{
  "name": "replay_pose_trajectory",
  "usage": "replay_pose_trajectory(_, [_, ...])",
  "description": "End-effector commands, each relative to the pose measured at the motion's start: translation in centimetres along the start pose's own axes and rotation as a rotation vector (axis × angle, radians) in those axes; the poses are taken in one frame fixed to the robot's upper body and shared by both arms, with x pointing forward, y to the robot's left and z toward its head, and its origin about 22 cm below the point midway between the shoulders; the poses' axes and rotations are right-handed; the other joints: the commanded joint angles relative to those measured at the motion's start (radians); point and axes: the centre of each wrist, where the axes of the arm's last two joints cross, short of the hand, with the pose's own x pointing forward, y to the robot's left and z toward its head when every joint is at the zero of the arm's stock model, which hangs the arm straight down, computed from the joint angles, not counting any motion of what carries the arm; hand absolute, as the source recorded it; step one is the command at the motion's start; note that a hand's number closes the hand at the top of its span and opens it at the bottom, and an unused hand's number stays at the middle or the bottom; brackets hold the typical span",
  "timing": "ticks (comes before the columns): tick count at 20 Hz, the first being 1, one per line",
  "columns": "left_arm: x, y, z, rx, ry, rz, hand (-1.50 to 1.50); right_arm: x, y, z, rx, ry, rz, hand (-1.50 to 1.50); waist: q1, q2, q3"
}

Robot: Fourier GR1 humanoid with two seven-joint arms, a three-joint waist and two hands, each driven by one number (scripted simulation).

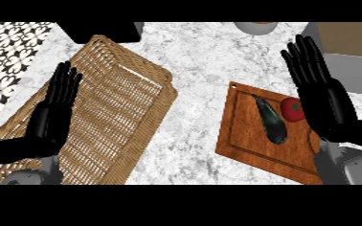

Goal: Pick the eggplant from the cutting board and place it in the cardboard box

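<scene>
A dark, slim eggplant [271, 120] lies lengthwise on the brown wooden cutting board [244, 136] at the right of the counter. Beside it, to the right, sits a red tomato [290, 109], partly hidden by my right hand. My right hand [326, 106] is open, fingers straight and pointing up, over the board's right edge and just right of the eggplant, not touching it. My left hand [51, 113] is open at the left, resting over a large woven wicker container [124, 110]. Part of a box shows at the top right corner; the wicker container is not the only receptacle in view.
A grey round vessel [256, 27] stands at the counter's far edge. A dark object [99, 31] sits at the back left. A patterned tile surface [21, 48] borders the left. Bare marble [191, 124] lies between the container and the board.
</scene>
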Motion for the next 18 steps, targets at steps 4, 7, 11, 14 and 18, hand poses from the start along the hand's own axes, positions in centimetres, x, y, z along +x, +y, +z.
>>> replay_pose_trajectory(4, [1.1, -0.8, -0.4, -0.173, 0.045, -0.149, 0.0, -5.8, -2.1, 4.7, -0.199, 0.501, 0.16, -1.5, -0.038, 0.032, -0.062])
replay_pose_trajectory(7, [0.3, -0.7, 1.4, -0.166, 0.118, -0.106, 0.0, -0.9, -3.7, 1.0, -0.58, 0.017, 0.019, -1.5, -0.181, -0.041, -0.021])
replay_pose_trajectory(11, [1.5, -1.6, 0.8, -0.286, 0.135, -0.166, 0.0, -5.6, -8.5, 8.6, -0.082, 0.69, 0.932, -1.5, -0.056, 0.04, -0.075])
replay_pose_trajectory(14, [1.7, -3.0, 0.9, -0.34, 0.158, -0.164, 0.0, -4.9, -7.3, 8.1, 0.018, 0.657, 1.158, -1.5, -0.043, 0.022, -0.073])
replay_pose_trajectory(18, [1.0, -3.8, 0.2, -0.352, 0.202, -0.192, 0.0, -2.5, -3.6, 5.3, 0.041, 0.637, 1.305, -1.5, -0.042, 0.017, -0.071])
